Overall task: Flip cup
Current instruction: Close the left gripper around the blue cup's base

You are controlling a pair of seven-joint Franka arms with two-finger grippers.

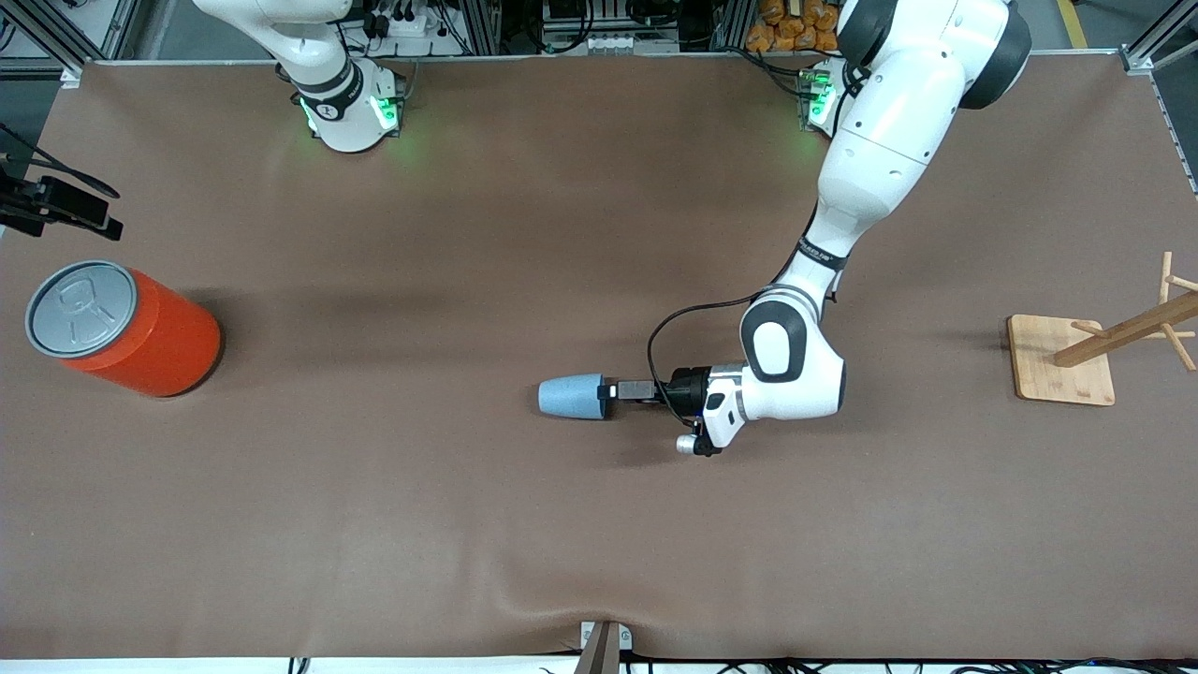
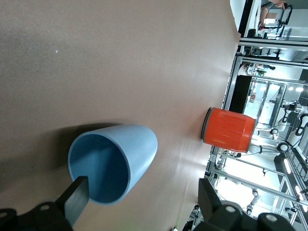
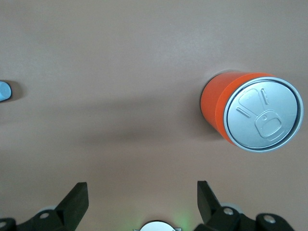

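— Tools?
— Two. Left tool spread wide at the mouth of one small light-blue tapered cup, which lies sideways on the brown bench. Right tool waits spread, empty.
— Cans?
— One large orange can, well apart from the cup, toward the right arm's end.

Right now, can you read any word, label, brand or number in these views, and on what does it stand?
None can be read.
Left arm's wrist band: dark band with white lettering, too small to read.
Orange can: embossed pull-tab shapes on the grey lid, no words.
Cup: plain, no marking.
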